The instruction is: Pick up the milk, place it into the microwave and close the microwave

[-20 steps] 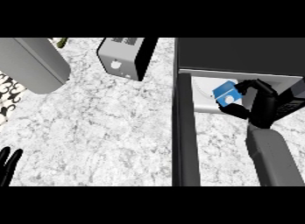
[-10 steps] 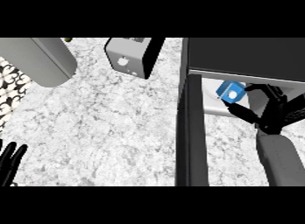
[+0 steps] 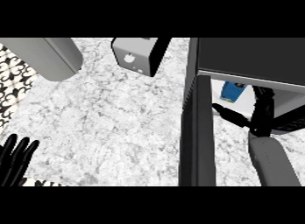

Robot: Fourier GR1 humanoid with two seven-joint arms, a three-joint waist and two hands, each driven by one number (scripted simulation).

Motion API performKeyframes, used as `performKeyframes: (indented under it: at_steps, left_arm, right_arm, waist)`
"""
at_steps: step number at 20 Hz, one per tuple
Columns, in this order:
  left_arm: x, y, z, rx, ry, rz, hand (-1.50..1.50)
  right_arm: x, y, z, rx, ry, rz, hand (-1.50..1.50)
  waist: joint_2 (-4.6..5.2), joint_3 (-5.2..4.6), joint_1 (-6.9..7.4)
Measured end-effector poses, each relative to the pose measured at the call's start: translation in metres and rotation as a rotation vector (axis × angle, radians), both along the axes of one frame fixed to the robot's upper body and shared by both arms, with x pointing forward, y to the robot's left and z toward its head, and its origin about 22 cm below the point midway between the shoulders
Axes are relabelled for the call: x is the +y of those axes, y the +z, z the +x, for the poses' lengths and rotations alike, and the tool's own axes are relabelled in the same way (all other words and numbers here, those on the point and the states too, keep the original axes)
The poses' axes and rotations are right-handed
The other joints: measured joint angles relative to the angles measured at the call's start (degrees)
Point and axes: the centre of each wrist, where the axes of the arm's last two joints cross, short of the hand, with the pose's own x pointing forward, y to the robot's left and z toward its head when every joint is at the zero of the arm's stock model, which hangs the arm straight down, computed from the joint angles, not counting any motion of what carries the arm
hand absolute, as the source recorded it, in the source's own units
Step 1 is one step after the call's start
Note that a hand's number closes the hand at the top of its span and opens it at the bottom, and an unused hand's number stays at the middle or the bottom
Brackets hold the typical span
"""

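1. Head view, state: the blue milk carton [image 3: 232,91] lies on its side inside the open dark-grey box microwave [image 3: 258,57], at 2 o'clock. The black right hand [image 3: 258,122] lies at the carton's 5 o'clock, fingers spread and released, apart from it. The black left hand [image 3: 9,162] rests open at 8 o'clock.
2. Head view, hazard: the carton appears near the cavity front. A withdrawing finger could shift it, or the dark flat microwave door [image 3: 197,131] could jam against it.
3. Head view, change: half a second earlier the fingers bracketed the carton; they have since drawn back toward 6 o'clock.
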Motion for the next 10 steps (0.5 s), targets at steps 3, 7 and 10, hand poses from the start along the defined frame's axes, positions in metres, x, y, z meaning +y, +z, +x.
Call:
performKeyframes:
  at_steps: [3, 7, 10]
  left_arm:
    - [-0.003, 0.0, 0.002, -0.002, -0.011, 0.001, -1.5]
    - [-0.007, 0.001, 0.005, -0.006, -0.018, 0.007, -1.5]
    - [-0.01, 0.0, 0.007, -0.004, -0.025, 0.012, -1.5]
  right_arm:
    - [0.007, 0.001, 0.002, -0.007, 0.027, 0.024, -1.5]
    - [0.012, 0.0, 0.009, 0.028, 0.02, 0.067, -1.5]
    - [0.014, 0.0, 0.013, 0.044, 0.027, 0.065, -1.5]
  waist:
    - [-0.54, -0.12, -0.17]
    - [-0.4, -0.13, -0.25]
    - [-0.62, -0.23, -0.55]
